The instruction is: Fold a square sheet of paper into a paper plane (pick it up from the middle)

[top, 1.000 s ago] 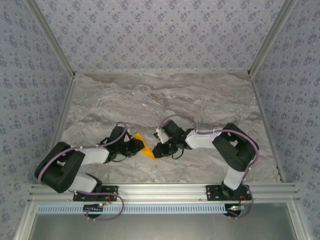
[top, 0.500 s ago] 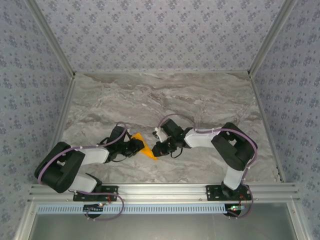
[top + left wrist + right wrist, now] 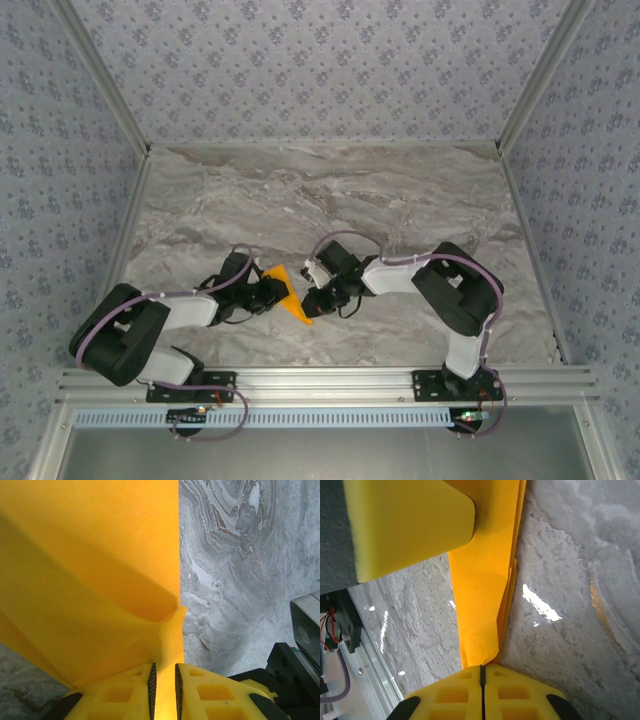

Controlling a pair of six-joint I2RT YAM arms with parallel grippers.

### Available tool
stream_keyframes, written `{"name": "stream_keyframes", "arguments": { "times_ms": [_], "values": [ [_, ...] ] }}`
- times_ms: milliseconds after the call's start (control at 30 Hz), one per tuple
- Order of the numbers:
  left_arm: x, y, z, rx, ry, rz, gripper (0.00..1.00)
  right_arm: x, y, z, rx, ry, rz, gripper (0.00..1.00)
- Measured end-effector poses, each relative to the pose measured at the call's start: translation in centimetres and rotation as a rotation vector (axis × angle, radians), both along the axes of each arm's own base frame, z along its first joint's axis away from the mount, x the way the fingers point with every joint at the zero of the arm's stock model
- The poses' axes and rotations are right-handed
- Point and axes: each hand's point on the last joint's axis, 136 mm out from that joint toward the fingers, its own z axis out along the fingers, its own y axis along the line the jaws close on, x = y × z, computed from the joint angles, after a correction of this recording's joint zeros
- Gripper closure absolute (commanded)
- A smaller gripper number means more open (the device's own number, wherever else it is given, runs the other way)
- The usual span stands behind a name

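The square sheet of paper (image 3: 288, 299) is folded into a narrow bright-orange wedge and is held between the two arms just above the marble table. My left gripper (image 3: 164, 680) is shut on a folded ridge of the paper (image 3: 100, 555), whose layers fan out beyond the jaws. It grips the wedge's left side in the top view (image 3: 270, 293). My right gripper (image 3: 482, 672) meets the paper from the right (image 3: 313, 299). Its jaws are pressed together, with the lower tip of an orange flap (image 3: 480, 595) pinched at their seam.
A yellow finger of the left gripper (image 3: 410, 520) sits close above the right gripper's jaws. The right arm's black body (image 3: 300, 660) stands just right of the left jaws. Aluminium rails (image 3: 330, 380) border the near edge, and patterned walls enclose the marble table (image 3: 330, 200).
The right gripper has slid a little left onto the paper's right edge and closed. The left gripper and its hold on the paper have not moved.
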Motion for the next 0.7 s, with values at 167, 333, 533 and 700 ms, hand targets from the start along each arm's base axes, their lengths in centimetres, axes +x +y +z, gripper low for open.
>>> {"name": "stream_keyframes", "arguments": {
  "times_ms": [167,333,533,700],
  "values": [
    [0.0,0.0,0.0,0.001,-0.001,0.002,0.79,1.1,-0.9,1.1,-0.064,-0.094,-0.019,0.70],
    [0.1,0.0,0.0,0.000,0.001,0.006,0.79,1.8,-1.7,2.9,-0.146,-0.255,-0.033,0.54],
    [0.1,0.0,0.0,-0.001,0.006,0.012,0.79,0.1,-1.5,2.7,-0.278,-0.410,0.038,0.43],
    [0.1,0.0,0.0,-0.003,0.009,0.017,0.79,0.3,-1.2,1.7,-0.371,-0.482,0.058,0.42]
  ]
}}
